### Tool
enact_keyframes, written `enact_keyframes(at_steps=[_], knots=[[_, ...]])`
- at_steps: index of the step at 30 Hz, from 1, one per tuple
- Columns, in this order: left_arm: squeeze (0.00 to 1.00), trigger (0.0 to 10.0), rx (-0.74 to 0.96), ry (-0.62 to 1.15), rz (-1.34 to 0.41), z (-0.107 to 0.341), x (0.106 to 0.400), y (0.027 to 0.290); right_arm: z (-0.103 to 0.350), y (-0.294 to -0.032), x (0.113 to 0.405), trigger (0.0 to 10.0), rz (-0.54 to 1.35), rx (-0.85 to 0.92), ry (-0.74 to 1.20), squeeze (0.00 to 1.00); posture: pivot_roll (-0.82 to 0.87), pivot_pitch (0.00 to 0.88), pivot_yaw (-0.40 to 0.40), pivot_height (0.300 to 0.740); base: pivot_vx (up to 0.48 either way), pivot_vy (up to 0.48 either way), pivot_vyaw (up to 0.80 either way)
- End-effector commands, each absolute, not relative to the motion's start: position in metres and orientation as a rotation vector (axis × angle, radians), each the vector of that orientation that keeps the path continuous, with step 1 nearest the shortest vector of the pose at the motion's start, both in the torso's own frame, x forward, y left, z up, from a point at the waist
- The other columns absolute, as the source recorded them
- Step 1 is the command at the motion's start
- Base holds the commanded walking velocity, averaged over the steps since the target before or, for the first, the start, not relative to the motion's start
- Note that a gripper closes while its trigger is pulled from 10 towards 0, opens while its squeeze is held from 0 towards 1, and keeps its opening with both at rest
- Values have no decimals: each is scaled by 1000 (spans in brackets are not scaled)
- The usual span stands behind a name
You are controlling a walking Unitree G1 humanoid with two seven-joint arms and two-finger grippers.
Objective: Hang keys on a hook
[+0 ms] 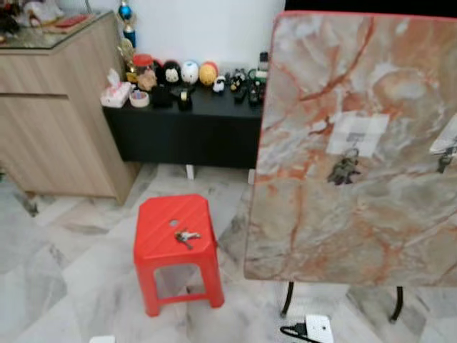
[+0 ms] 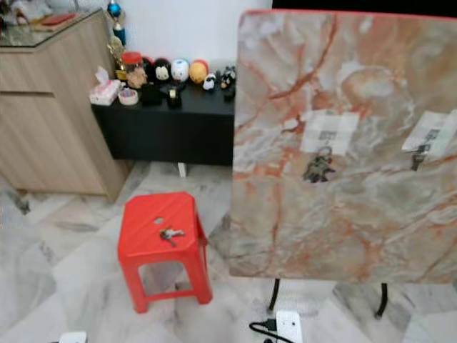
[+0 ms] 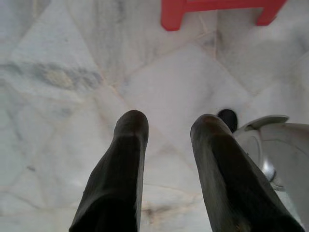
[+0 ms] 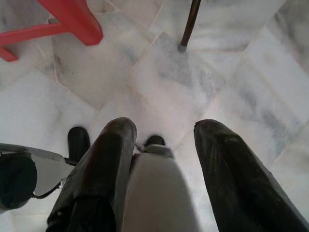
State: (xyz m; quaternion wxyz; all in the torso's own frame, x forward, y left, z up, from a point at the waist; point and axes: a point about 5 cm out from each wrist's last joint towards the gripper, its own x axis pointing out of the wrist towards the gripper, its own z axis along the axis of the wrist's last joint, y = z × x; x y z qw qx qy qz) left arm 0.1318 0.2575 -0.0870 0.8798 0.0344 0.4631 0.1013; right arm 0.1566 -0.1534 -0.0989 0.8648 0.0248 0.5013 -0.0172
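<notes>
A small bunch of keys (image 1: 187, 236) lies on top of a red plastic stool (image 1: 166, 246) on the marble floor. To its right stands an upright marble-patterned board (image 1: 357, 214) with a white patch (image 1: 358, 133) and a hook from which another bunch of keys (image 1: 344, 170) hangs. A second hung item (image 1: 444, 161) is at the board's right edge. Both arms hang low. My left gripper (image 3: 169, 123) is open above the floor, near a stool leg (image 3: 222, 7). My right gripper (image 4: 166, 128) is open too, holding nothing, with the floor below it.
A low black table (image 1: 186, 132) with several figurines and a tissue box (image 1: 114, 93) stands against the far wall. A wooden cabinet (image 1: 50, 121) is on the left. Thin black legs (image 1: 287, 299) hold up the board, and a white power strip (image 1: 318, 329) lies beside them.
</notes>
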Motion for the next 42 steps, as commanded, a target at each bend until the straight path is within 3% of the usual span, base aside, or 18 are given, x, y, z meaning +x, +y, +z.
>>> enact_keyframes(at_steps=[1,11,21,28,35,39,42], knots=[[0,10000,73,980,189,-89,132,251,-100,-161,152,10000,-58,45,1058,0,60,0,6,740,0,334,0],[0,10000,76,980,205,-87,131,261,-99,-162,154,10000,-59,52,1046,0,54,0,6,740,0,336,0],[0,10000,75,975,194,-87,138,252,-99,-165,155,10000,-65,54,1041,0,37,0,10,740,0,336,0],[0,10000,74,993,188,-91,126,251,-100,-166,152,10000,-75,59,1044,0,28,0,4,740,0,333,0],[0,10000,59,978,256,-88,116,269,-101,-164,149,10000,-26,21,1066,0,88,0,-67,740,0,331,0],[0,10000,53,939,246,-89,124,256,-100,-163,152,10000,25,-14,1056,0,101,0,-103,740,0,103,0],[0,10000,38,930,223,-92,132,233,-99,-164,154,10000,-8,2,1043,0,100,0,-102,740,0,0,0]])
